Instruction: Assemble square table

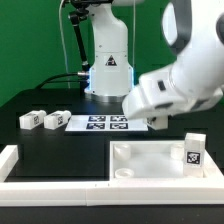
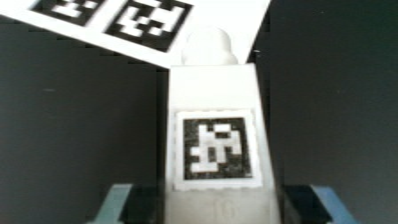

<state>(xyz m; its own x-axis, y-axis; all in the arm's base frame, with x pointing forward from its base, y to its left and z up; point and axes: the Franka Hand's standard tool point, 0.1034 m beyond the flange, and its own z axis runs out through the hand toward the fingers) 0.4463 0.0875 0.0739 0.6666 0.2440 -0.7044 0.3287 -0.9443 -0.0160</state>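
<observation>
Square table slab (image 1: 150,160): large white plastic square, recessed face up, lying flat on the black table (image 1: 60,140) at the front, toward the exterior view's right. A round socket shows in its near corner on the exterior view's left.

Upright leg block (image 1: 192,152): small, white, tag facing the camera; stands on the slab in its corner toward the exterior view's right.

Gripped leg block (image 2: 221,120): long and white, with a black-and-white tag on its upper face and a rounded peg at its far end. It sits between the fingertips (image 2: 128,205). The jaws stand narrow, closed against its two long sides.

Gripper (image 1: 138,112) (image 2: 222,205): white, reaching in from the exterior view's right, low over the table behind the slab and just beside the marker board.

Two loose leg blocks (image 1: 30,119) (image 1: 57,120): side by side on the table, on the exterior view's left of the marker board.

Marker board (image 1: 105,122) (image 2: 125,22): flat, white, several tags, in front of the robot base (image 1: 108,65).

Low white border wall (image 1: 50,168): runs along the table's front, on the exterior view's left of the slab.
</observation>
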